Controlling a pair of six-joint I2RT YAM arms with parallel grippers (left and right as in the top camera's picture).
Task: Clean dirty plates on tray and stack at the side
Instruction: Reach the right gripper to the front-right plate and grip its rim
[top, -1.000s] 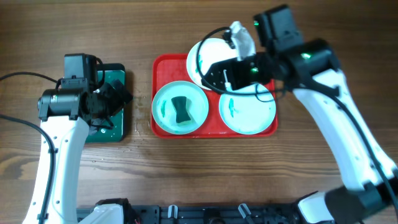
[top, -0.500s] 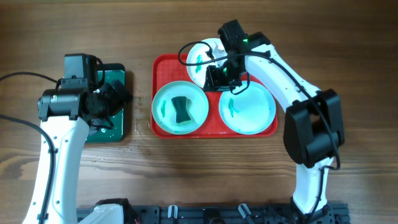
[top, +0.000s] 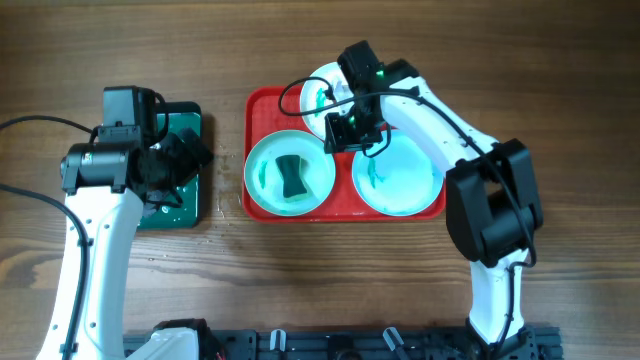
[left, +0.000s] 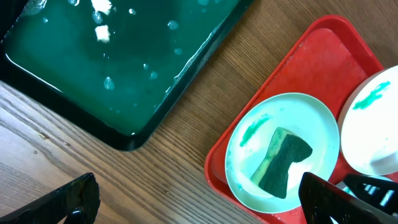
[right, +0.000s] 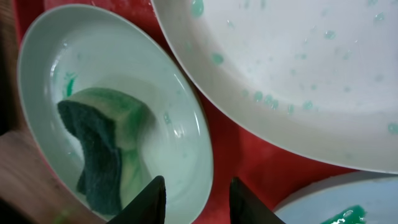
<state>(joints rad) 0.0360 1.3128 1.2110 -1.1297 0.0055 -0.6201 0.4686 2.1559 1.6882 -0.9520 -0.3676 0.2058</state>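
Observation:
The red tray (top: 262, 110) holds three plates. A white plate (top: 318, 85) with teal smears lies at the back. The left aqua plate (top: 265, 175) carries a green sponge (top: 291, 176), and the right aqua plate (top: 400, 180) has a smear. My right gripper (top: 345, 135) is down at the sponge plate's back-right rim. In the right wrist view the right gripper (right: 198, 186) is part open around that rim, one finger inside the plate (right: 93, 62), one over the red tray (right: 261, 155). My left gripper (top: 185, 160) hangs open and holds nothing.
A dark green tray (top: 185, 205) with wet foam sits left of the red tray, under the left arm. In the left wrist view the green tray (left: 124, 56) fills the upper left. Bare wooden table surrounds both trays.
The right gripper has swung from the white plate's edge down to the sponge plate's rim, and its jaws have narrowed from wide. The left arm has not moved.

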